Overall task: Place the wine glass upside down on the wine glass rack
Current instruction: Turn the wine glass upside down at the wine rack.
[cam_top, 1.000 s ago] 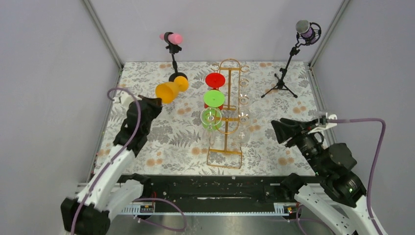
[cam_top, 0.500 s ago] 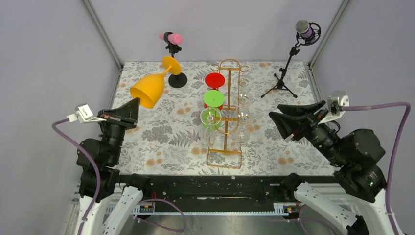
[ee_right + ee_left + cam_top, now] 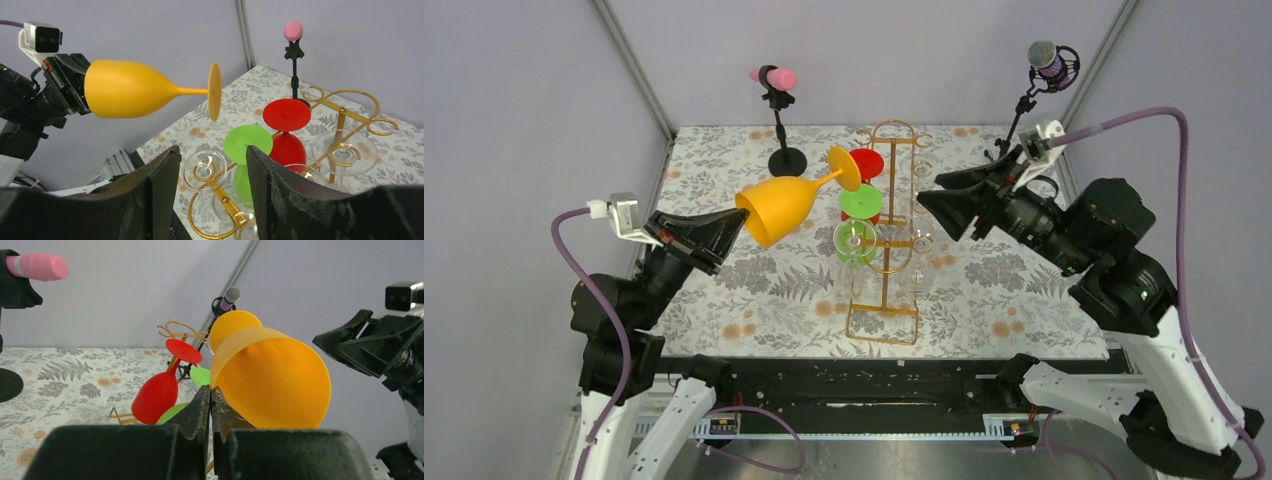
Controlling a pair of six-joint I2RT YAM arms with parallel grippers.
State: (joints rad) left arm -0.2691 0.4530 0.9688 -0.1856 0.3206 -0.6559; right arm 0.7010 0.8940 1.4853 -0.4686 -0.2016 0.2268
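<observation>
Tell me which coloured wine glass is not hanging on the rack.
The orange wine glass: the left gripper holds it sideways in the air. The red glass and the green glass hang upside down on the rack.

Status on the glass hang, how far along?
Done: red glass and green glass hang upside down on the wine glass rack. In hand: left end effector shut on the rim of the orange wine glass, held sideways, foot toward the rack; right end effector open, empty. Left: invert it and hook the foot.
</observation>
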